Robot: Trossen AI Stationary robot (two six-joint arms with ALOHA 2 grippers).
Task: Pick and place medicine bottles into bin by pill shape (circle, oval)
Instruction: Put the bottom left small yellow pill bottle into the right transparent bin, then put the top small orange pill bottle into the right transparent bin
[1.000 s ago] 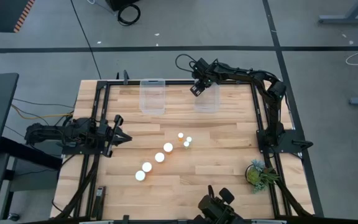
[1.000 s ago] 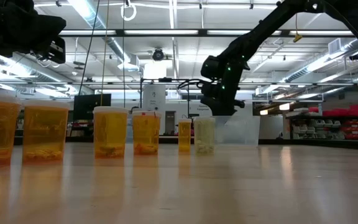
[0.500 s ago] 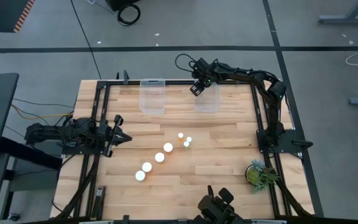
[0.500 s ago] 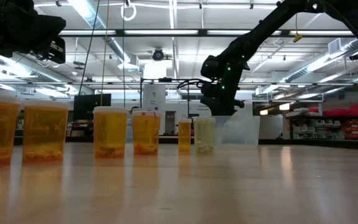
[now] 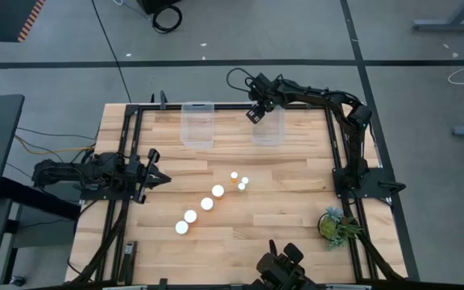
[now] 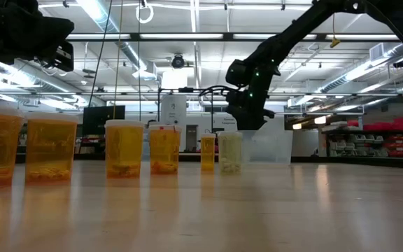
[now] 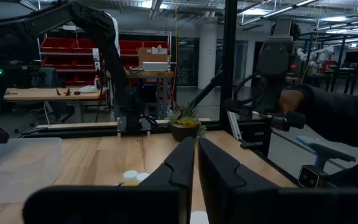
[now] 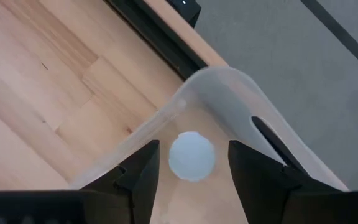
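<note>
One bottle (image 8: 192, 155) dropped in far right bin (image 5: 269, 130); right gripper (image 8: 191, 163) open above; lift straight clear; left gripper (image 5: 161, 178) closed.

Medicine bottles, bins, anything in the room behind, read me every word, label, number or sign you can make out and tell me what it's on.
No text can be read in any view.
Medicine bottles: no label lettering can be made out.
White cap in the right bin: blank.
Left bin: plain clear plastic.
Red shelving and cardboard box in the room: markings too small to read.
</note>
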